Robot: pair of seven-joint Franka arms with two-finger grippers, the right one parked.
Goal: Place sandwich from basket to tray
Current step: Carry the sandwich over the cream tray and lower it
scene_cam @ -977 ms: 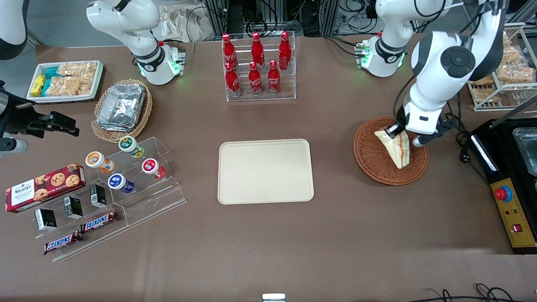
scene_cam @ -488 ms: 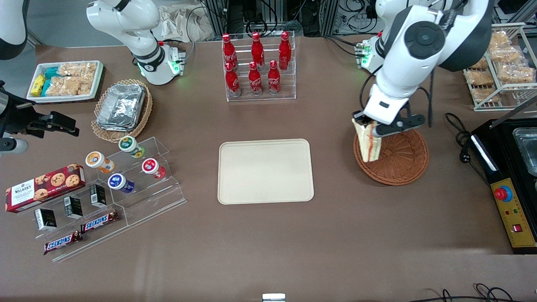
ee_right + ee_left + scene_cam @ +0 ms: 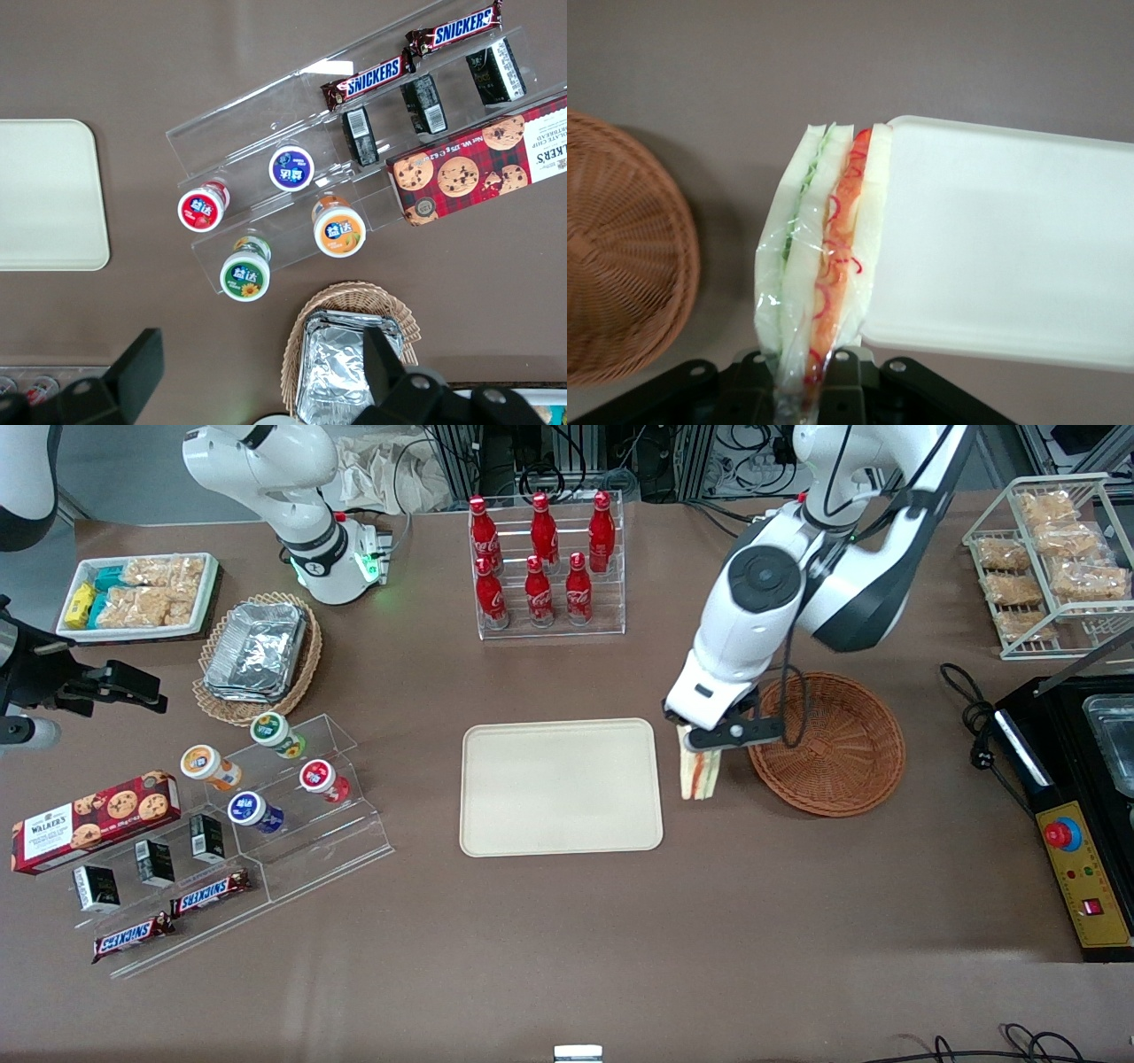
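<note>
My left gripper is shut on the plastic-wrapped sandwich, which hangs wide end down in the air between the basket and the tray. In the left wrist view the sandwich shows white bread with orange and green filling, pinched at its narrow end between my fingers. Its edge overlaps the rim of the cream tray. The dark-brown wicker basket holds nothing visible.
A rack of red cola bottles stands farther from the front camera than the tray. Toward the parked arm's end are an acrylic stand with small cups, a tan basket of foil containers and a cookie box. A black appliance sits at the working arm's end.
The gripper carried the sandwich sideways toward the tray. It now hangs just outside the basket's rim, close to the tray's edge.
</note>
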